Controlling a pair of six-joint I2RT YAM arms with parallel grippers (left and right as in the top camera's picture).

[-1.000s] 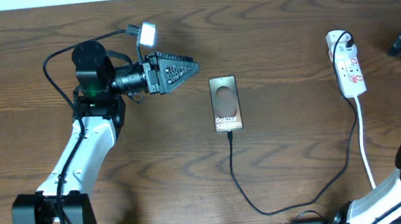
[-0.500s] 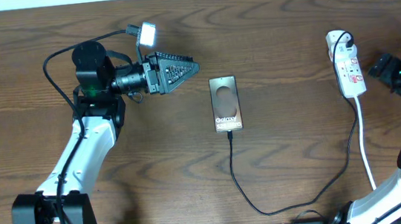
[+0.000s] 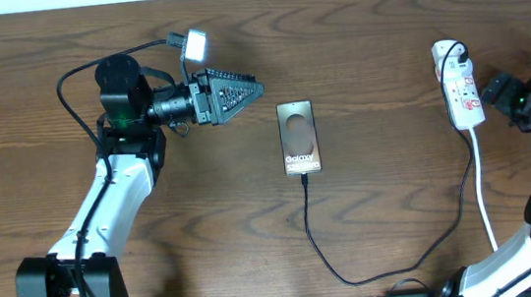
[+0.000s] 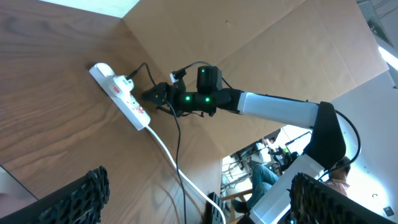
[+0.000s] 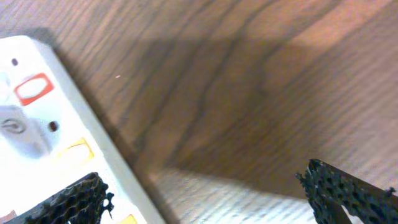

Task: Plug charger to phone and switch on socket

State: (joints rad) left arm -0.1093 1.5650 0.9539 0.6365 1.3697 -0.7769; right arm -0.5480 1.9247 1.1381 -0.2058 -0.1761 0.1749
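The left claw [image 3: 254, 89] hangs above the counter [image 3: 380, 18] and points sideways, toward the robot's right. In the left wrist view its two fingers [image 4: 87, 196] sit in the bottom corners of the picture, far apart, so this claw is released.

The phone [image 3: 298, 137] lies flat on the counter just past the tip of the left claw, a bit nearer to the robot. It does not touch the claw. The white word "Galaxy" shows on it. The charger [image 3: 311, 228] is a thin black cable. Its little tip sits right at the phone's near edge, touching it. From there the cable runs back toward the robot, then bends over toward the right claw's side.

The right claw [image 3: 495, 95] is down low. The socket [image 3: 460, 88], a white power strip, lies just beside this claw, on its left. I cannot tell if they touch. In the right wrist view the fingers [image 5: 351, 186] are spread wide in the bottom corners, so this claw is released too. The power strip fills the left side of that view, and a red-marked switch [image 5: 34, 88] shows on it.

A black plug [image 3: 455, 50] sits in the far end of the strip. A white cord [image 3: 479, 180] runs from its near end back toward the robot.
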